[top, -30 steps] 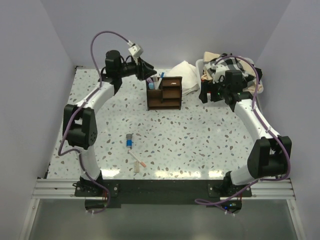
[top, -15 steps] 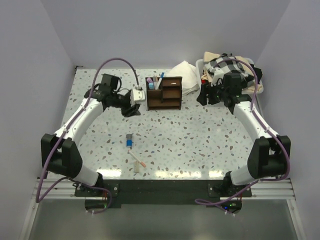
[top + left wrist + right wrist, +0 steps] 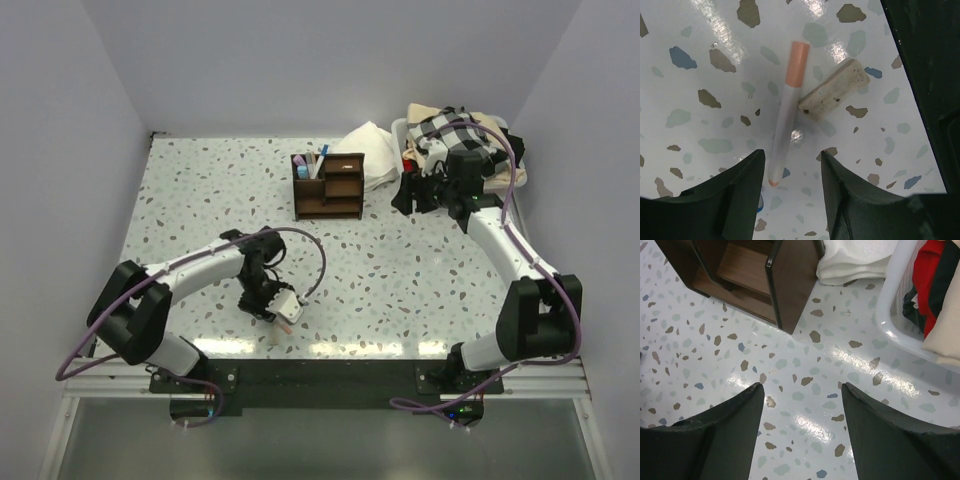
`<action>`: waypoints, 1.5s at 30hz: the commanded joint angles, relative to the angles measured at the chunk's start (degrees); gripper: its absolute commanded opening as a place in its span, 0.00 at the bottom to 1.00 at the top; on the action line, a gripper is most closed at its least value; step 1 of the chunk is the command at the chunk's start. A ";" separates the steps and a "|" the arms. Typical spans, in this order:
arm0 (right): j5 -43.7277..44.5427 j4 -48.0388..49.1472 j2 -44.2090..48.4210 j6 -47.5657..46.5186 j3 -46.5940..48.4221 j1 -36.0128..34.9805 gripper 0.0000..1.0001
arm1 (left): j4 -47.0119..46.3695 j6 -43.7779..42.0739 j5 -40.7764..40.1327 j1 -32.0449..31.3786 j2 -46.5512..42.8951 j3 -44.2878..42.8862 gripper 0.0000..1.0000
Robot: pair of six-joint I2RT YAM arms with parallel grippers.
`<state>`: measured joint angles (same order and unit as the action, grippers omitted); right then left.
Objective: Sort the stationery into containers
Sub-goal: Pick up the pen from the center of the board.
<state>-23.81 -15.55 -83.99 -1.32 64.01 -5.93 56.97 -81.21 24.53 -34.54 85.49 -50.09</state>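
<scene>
A white pen with an orange cap (image 3: 787,107) lies on the speckled table beside a stubby beige piece (image 3: 834,93). My left gripper (image 3: 792,156) is open just above them, with the pen's lower end between the jaws, close to the left finger. A bit of blue (image 3: 760,202) peeks out by that finger. In the top view the left gripper (image 3: 270,303) is at the front of the table and hides part of the pen. The dark brown organizer (image 3: 328,187) stands at the back with pens (image 3: 312,164) in its left compartment. My right gripper (image 3: 408,195) is open and empty to the right of the organizer (image 3: 755,270).
A folded white cloth (image 3: 368,155) lies behind the organizer and also shows in the right wrist view (image 3: 855,257). A white plastic bin (image 3: 892,305) with a checkered cloth (image 3: 455,135) stands at the back right. The dark front rail (image 3: 935,75) is close to the beige piece.
My left arm has swung from beside the organizer down to the front of the table, over the pen and beige piece. The right arm has barely moved.
</scene>
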 commanded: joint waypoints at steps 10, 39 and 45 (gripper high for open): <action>-1.41 0.52 4.27 -0.26 -2.84 0.22 0.68 | -7.49 2.72 -3.70 -5.44 7.76 -3.62 0.42; -1.15 -0.71 1.46 -0.87 0.07 0.22 0.68 | -19.26 13.26 -0.28 -13.18 10.04 -0.37 0.36; -1.06 0.08 0.75 -0.35 -0.55 0.13 0.68 | -21.90 17.92 0.60 -15.11 11.89 -0.54 0.32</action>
<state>-24.01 -16.47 -82.50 -1.89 62.46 -5.93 38.50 -66.96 23.40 -48.01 93.36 -51.92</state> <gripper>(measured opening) 0.681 0.341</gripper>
